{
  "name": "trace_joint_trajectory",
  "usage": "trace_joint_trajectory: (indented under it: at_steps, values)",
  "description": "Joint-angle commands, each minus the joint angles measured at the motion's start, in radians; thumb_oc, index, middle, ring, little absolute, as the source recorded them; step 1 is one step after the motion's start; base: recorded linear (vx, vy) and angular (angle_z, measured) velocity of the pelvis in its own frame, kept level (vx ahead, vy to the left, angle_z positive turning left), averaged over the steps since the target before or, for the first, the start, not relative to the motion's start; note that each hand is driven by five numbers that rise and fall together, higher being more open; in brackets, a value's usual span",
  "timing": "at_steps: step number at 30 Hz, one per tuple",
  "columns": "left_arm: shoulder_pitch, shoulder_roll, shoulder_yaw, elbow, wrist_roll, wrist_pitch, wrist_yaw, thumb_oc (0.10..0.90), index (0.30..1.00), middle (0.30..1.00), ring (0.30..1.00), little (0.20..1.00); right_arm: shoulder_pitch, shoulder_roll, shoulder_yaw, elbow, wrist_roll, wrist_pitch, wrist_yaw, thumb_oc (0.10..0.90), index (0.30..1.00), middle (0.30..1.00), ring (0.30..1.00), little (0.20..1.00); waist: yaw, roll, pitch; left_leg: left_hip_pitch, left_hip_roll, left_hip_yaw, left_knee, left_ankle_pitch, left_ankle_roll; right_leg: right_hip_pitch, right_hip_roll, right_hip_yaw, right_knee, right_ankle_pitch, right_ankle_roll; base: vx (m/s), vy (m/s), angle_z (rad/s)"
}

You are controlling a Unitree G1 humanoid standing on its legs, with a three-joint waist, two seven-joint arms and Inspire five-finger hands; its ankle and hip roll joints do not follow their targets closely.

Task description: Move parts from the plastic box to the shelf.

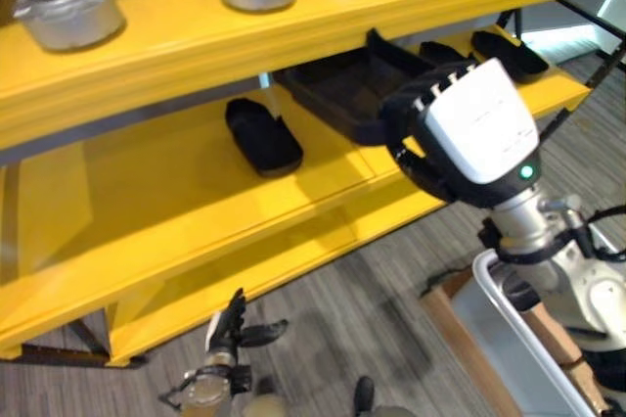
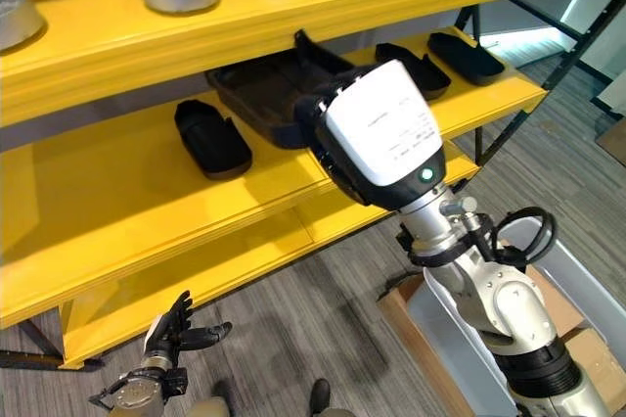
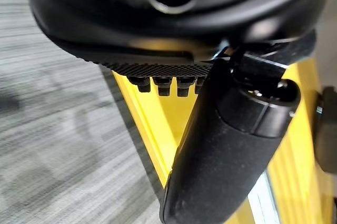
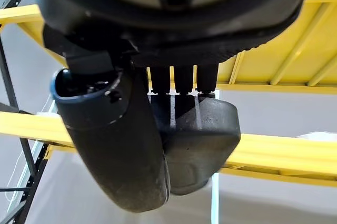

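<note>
Right hand has its fingers curled round a black part, held over the middle shelf. The part looks rigid, light and smooth; gripped mid-body. Arm raised, wrist bent forward. Left hand hangs low, fingers relaxed.

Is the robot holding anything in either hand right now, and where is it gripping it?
The right hand grips a black part, fingers on its top face and thumb at one end. The left hand holds nothing.

Yellow shelf carries black parts
</note>
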Motion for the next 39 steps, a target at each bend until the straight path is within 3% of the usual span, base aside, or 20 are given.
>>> trace_joint_trajectory:
  at_steps: [1, 2, 3, 4, 6, 9, 11, 16, 23, 29, 39]
  values:
    - [-0.009, 0.026, -0.017, -0.069, -0.035, -0.073, 0.029, 0.9, 1.0, 1.0, 1.0, 1.0, -0.116, -0.025, -0.09, -0.026, 0.036, 0.048, -0.164, 0.4, 0.3, 0.3, 0.3, 0.3, 0.021, 0.05, -0.118, 0.054, 0.021, -0.031, -0.18, 0.248, 0.026, -0.03, 0.021, 0.03, 0.017, -0.015, 0.071, 0.1, 0.216, 0.56]
    - [0.003, 0.021, -0.017, -0.073, -0.034, -0.074, 0.024, 0.9, 1.0, 1.0, 1.0, 1.0, -0.118, -0.027, -0.086, -0.018, 0.038, 0.05, -0.164, 0.4, 0.3, 0.3, 0.3, 0.3, 0.034, 0.07, -0.118, 0.073, 0.007, -0.096, -0.194, 0.221, 0.024, -0.011, 0.017, 0.045, 0.008, -0.021, 0.083, 0.06, 0.146, 0.4]
    - [0.003, 0.02, -0.017, -0.073, -0.034, -0.074, 0.024, 0.9, 1.0, 1.0, 1.0, 1.0, -0.119, -0.027, -0.086, -0.018, 0.038, 0.05, -0.165, 0.4, 0.3, 0.3, 0.3, 0.3, 0.033, 0.07, -0.118, 0.069, 0.005, -0.099, -0.193, 0.225, 0.026, -0.012, 0.015, 0.043, 0.007, -0.017, 0.083, 0.14, 0.338, 0.07]
    - [0.01, 0.014, -0.017, -0.069, -0.038, -0.074, 0.014, 0.9, 1.0, 1.0, 1.0, 1.0, -0.117, -0.027, -0.093, -0.014, 0.026, 0.051, -0.169, 0.4, 0.3, 0.3, 0.3, 0.3, 0.024, 0.089, -0.13, 0.072, -0.005, -0.056, -0.209, 0.186, 0.008, -0.004, -0.004, 0.03, 0.007, -0.011, 0.088, 0.12, 0.31, -0.04]
    - [0.01, 0.019, -0.016, -0.069, -0.041, -0.078, 0.012, 0.9, 1.0, 1.0, 1.0, 1.0, -0.116, -0.01, -0.087, -0.007, 0.029, 0.059, -0.155, 0.4, 0.3, 0.3, 0.3, 0.3, 0.041, 0.094, -0.133, 0.083, -0.043, -0.051, -0.206, 0.154, 0.017, 0.014, -0.038, 0.029, 0.007, 0.0, 0.103, 0.16, 0.362, 0.16]
    - [0.003, 0.036, -0.011, -0.069, -0.034, -0.079, 0.01, 0.9, 1.0, 1.0, 1.0, 1.0, -0.124, 0.006, -0.08, -0.006, 0.02, 0.067, -0.147, 0.4, 0.3, 0.3, 0.3, 0.3, 0.054, 0.081, -0.129, 0.092, -0.082, -0.042, -0.199, 0.134, 0.03, 0.02, -0.077, 0.023, 0.022, 0.004, 0.115, 0.09, 0.251, 0.11]
    - [-0.006, 0.052, -0.003, -0.064, -0.029, -0.078, 0.016, 0.9, 1.0, 1.0, 1.0, 1.0, -0.124, 0.028, -0.068, -0.013, 0.011, 0.07, -0.131, 0.4, 0.3, 0.3, 0.3, 0.3, 0.065, 0.061, -0.125, 0.109, -0.139, -0.026, -0.202, 0.102, 0.056, 0.026, -0.128, 0.018, 0.034, 0.017, 0.141, 0.09, 0.302, -0.06]
    - [-0.008, 0.062, 0.012, -0.068, -0.018, -0.072, 0.026, 0.9, 1.0, 1.0, 1.0, 1.0, -0.138, 0.068, -0.036, -0.003, -0.011, 0.082, -0.099, 0.4, 0.3, 0.3, 0.3, 0.3, 0.083, 0.034, -0.135, 0.105, -0.194, -0.016, -0.209, 0.07, 0.08, 0.012, -0.178, 0.015, 0.043, 0.046, 0.175, 0.04, 0.184, 0.0]
    - [-0.001, 0.059, 0.025, -0.07, -0.015, -0.067, 0.034, 0.9, 1.0, 1.0, 1.0, 1.0, -0.177, 0.137, 0.033, 0.016, -0.009, 0.079, -0.058, 0.4, 0.3, 0.3, 0.3, 0.3, 0.11, 0.001, -0.15, 0.09, -0.225, -0.019, -0.209, 0.058, 0.098, 0.011, -0.207, -0.002, 0.04, 0.072, 0.197, 0.02, 0.071, 0.06]
    - [0.001, 0.057, 0.025, -0.075, -0.018, -0.065, 0.042, 0.9, 1.0, 1.0, 1.0, 1.0, -0.195, 0.179, 0.086, 0.03, 0.017, 0.069, -0.03, 0.4, 0.3, 0.3, 0.3, 0.3, 0.129, -0.009, -0.146, 0.082, -0.231, -0.035, -0.209, 0.06, 0.101, 0.019, -0.213, -0.02, 0.049, 0.07, 0.198, 0.0, 0.011, 0.04]
    - [0.015, 0.071, 0.047, -0.086, -0.03, -0.068, 0.059, 0.9, 1.0, 1.0, 1.0, 1.0, -0.269, 0.225, 0.208, 0.078, 0.038, 0.057, 0.025, 0.4, 0.3, 0.3, 0.3, 0.3, 0.197, -0.025, -0.09, 0.038, -0.234, -0.079, -0.209, 0.081, 0.099, 0.018, -0.214, -0.079, 0.067, 0.062, 0.198, -0.02, -0.007, 0.22]
